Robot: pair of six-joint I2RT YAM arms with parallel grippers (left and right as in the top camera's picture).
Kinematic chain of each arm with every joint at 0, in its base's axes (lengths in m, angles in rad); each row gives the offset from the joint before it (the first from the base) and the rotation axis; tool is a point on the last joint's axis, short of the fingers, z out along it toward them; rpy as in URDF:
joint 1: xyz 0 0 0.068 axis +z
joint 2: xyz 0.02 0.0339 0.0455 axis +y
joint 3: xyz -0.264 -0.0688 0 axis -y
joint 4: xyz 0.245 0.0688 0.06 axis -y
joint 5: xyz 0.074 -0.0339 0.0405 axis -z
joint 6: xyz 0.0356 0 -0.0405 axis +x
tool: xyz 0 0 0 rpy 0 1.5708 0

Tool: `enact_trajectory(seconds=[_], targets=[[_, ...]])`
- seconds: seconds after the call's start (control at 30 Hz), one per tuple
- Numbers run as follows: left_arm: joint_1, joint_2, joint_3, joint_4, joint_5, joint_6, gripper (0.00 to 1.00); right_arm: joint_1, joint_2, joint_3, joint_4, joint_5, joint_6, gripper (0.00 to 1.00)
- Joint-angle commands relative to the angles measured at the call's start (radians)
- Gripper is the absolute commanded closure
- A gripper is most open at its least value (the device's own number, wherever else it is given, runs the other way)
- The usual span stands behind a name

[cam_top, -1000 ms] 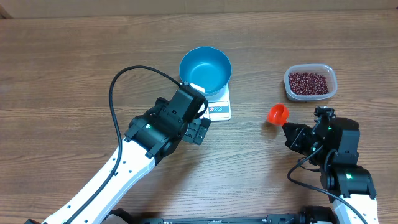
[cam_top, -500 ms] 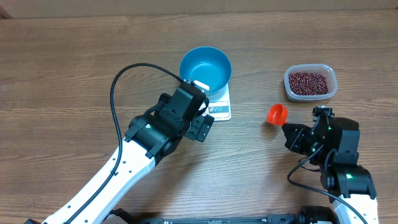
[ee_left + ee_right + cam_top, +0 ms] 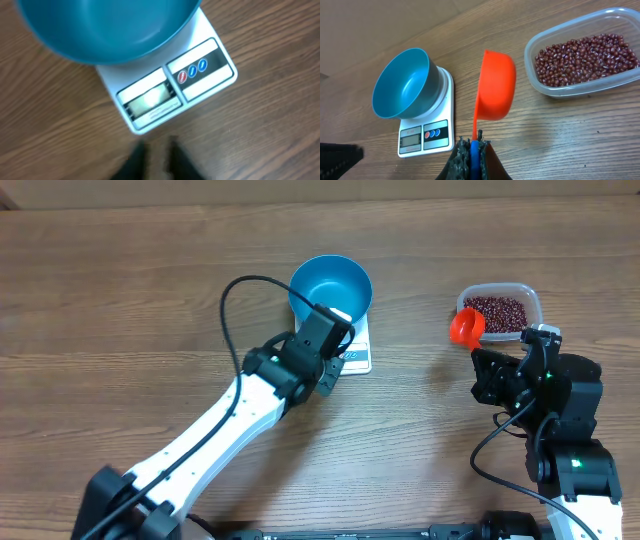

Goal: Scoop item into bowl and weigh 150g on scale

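Two arms show on my overhead feed. The left gripper (image 3: 335,365) hovers at the near edge of the scale (image 3: 357,360), and the blue bowl (image 3: 330,288) sits on the scale's far part. Over to the right, the right gripper (image 3: 480,358) holds an orange scoop (image 3: 466,328) by its handle, the cup at the left rim of the clear tub (image 3: 535,305) where the beans (image 3: 500,312) lie. The scale and the tub rest on the wooden table (image 3: 120,300).

From the left wrist I see the bowl (image 3: 105,30) covering the back of the scale (image 3: 210,45), with the display and three buttons facing me. The left gripper (image 3: 155,161) is blurred, its fingers (image 3: 135,162) drawn nearly together and gripping nothing.

On the right wrist view the right gripper (image 3: 472,147) pinches the scoop (image 3: 495,85) handle. The cup is tipped on its side, between the scale (image 3: 427,135) with its empty bowl (image 3: 402,82) and the tub (image 3: 625,75) of beans (image 3: 585,52).
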Motion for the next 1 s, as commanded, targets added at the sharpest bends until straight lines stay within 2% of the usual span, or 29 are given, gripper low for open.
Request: enact_trajectory(seconds=[0.0,0.3,0.53,0.97], targets=[[0.004,0.072,0.008,0.04,0.042,-0.01,0.96,-0.004,-0.009,0.03,0.009,0.018,-0.011,0.96],[0.004,0.229,0.008,0.218,0.117,-0.008,0.96,-0.004,-0.009,0.03,0.024,0.018,-0.011,0.96],[0.006,0.305,0.008,0.296,0.107,-0.008,0.96,-0.004,-0.009,0.03,0.023,0.017,-0.01,0.96],[0.006,0.324,0.008,0.331,0.045,-0.008,0.96,-0.004,-0.009,0.03,0.023,0.017,-0.011,0.96]])
